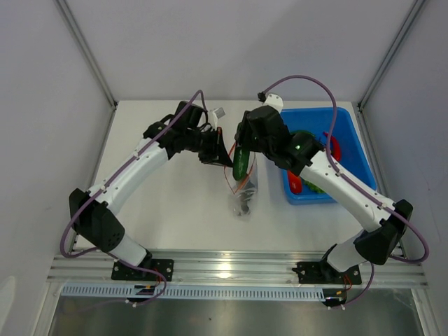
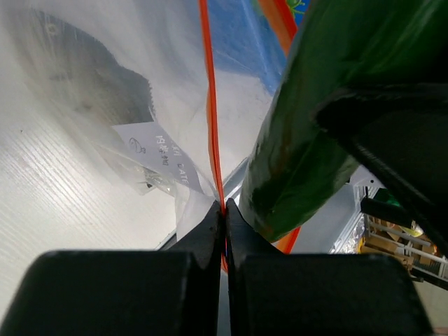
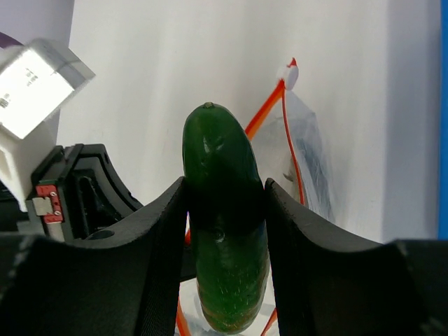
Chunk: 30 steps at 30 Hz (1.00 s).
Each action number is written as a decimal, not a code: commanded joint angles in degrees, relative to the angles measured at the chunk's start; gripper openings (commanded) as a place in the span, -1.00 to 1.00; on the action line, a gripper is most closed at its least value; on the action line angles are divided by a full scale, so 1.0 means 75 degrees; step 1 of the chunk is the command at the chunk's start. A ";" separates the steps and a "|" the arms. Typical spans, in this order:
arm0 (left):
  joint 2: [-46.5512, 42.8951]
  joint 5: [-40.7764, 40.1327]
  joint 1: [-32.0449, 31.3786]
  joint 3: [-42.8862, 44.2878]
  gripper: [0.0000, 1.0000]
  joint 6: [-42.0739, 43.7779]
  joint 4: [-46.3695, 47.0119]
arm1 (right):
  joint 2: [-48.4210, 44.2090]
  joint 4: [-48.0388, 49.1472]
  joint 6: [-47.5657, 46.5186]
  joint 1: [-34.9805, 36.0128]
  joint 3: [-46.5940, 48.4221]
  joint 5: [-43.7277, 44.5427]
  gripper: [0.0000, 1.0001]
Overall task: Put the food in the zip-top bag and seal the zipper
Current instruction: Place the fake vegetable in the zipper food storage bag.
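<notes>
My right gripper (image 1: 243,137) is shut on the green cucumber (image 1: 240,164), which shows between its fingers in the right wrist view (image 3: 222,231) and hangs at the mouth of the clear zip-top bag (image 1: 244,190). My left gripper (image 1: 225,158) is shut on the bag's orange-red zipper (image 2: 212,119) and holds that edge up. The cucumber fills the right of the left wrist view (image 2: 322,119). A dark grey item, perhaps the fish (image 2: 91,84), lies inside the bag. The zipper strip with its white end also shows in the right wrist view (image 3: 288,133).
A blue plastic tub (image 1: 357,150) stands at the right, under my right arm, with red and green toy foods (image 1: 295,183) in it. Grey walls and metal posts bound the white table (image 1: 175,210). An aluminium rail runs along the near edge.
</notes>
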 commanded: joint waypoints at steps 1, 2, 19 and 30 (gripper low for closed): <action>-0.0355 0.0063 0.0070 -0.0031 -0.99 -0.0244 0.0274 | 0.0111 -0.0238 0.0086 0.0116 0.0011 0.0468 -0.85; -0.0343 0.0075 0.0059 -0.0043 -0.99 -0.0268 0.0274 | 0.0123 -0.0320 0.0074 0.0117 0.0011 0.0445 -0.65; -0.0414 0.0051 0.0059 -0.0009 -0.99 -0.0174 0.0286 | 0.0264 -0.1480 -0.0464 0.0024 0.0877 -0.0094 0.76; -0.0601 -0.0312 0.0070 -0.0137 -0.99 0.0610 -0.0101 | 0.1365 -0.2734 -0.0663 -0.2811 0.2659 -0.1324 0.62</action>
